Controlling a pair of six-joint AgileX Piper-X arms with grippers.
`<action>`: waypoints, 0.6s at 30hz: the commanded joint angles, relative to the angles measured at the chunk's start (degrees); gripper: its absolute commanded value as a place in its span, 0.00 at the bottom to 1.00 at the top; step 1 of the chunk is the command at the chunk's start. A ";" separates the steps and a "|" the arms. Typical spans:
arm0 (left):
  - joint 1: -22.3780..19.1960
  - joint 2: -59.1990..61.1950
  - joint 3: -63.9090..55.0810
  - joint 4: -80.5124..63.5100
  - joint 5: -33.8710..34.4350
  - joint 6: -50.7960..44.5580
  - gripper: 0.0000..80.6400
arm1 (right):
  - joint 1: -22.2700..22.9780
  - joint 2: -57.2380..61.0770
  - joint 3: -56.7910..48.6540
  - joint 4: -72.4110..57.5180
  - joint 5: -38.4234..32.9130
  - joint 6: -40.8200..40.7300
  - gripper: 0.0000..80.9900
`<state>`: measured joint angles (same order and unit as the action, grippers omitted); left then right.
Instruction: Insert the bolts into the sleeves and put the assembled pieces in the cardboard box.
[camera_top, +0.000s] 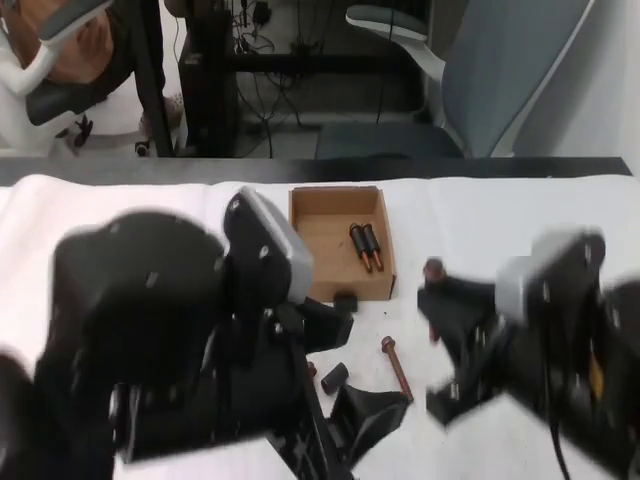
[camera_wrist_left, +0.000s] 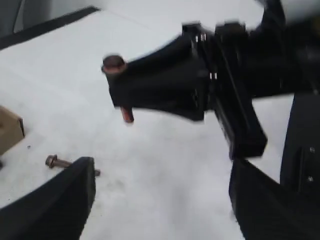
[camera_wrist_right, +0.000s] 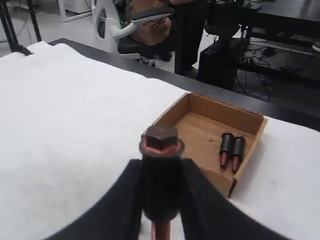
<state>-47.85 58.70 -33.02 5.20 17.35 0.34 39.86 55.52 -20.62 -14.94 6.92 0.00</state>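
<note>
My right gripper (camera_wrist_right: 160, 200) is shut on a black sleeve with a copper bolt (camera_wrist_right: 161, 142) through it, held upright above the white bench; the bolt's tip (camera_wrist_left: 126, 114) pokes out below. That gripper (camera_top: 433, 290) hangs right of the cardboard box (camera_top: 309, 212). Two assembled pieces (camera_wrist_right: 230, 150) lie side by side in the box (camera_wrist_right: 250, 120). My left gripper (camera_wrist_left: 160, 210) is open, nothing between its fingers (camera_wrist_left: 75, 195), and it faces the right gripper. A loose bolt (camera_top: 396, 365) lies on the bench between the arms, and a loose black sleeve (camera_top: 333, 376) lies beside it.
Another black sleeve (camera_top: 345, 300) rests against the box's near wall. The bench's far edge (camera_top: 320, 168) runs behind the box, with office chairs (camera_top: 500, 70) beyond it. White bench surface stretches open to the right of the box (camera_top: 520, 215).
</note>
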 joint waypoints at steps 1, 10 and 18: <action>2.63 4.01 -4.75 9.16 1.46 7.99 0.87 | -2.70 2.60 -7.49 7.55 -0.81 0.00 0.01; 10.14 22.18 -16.08 16.32 0.34 17.15 0.87 | -10.58 21.23 -32.73 29.10 -6.11 -1.73 0.01; 11.28 38.04 -27.03 26.81 -1.28 25.57 0.87 | -15.47 37.07 -52.85 43.07 -12.87 -1.73 0.01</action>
<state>-36.69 94.14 -56.89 28.76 17.21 23.09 25.35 89.24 -68.71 24.36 -3.33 -1.39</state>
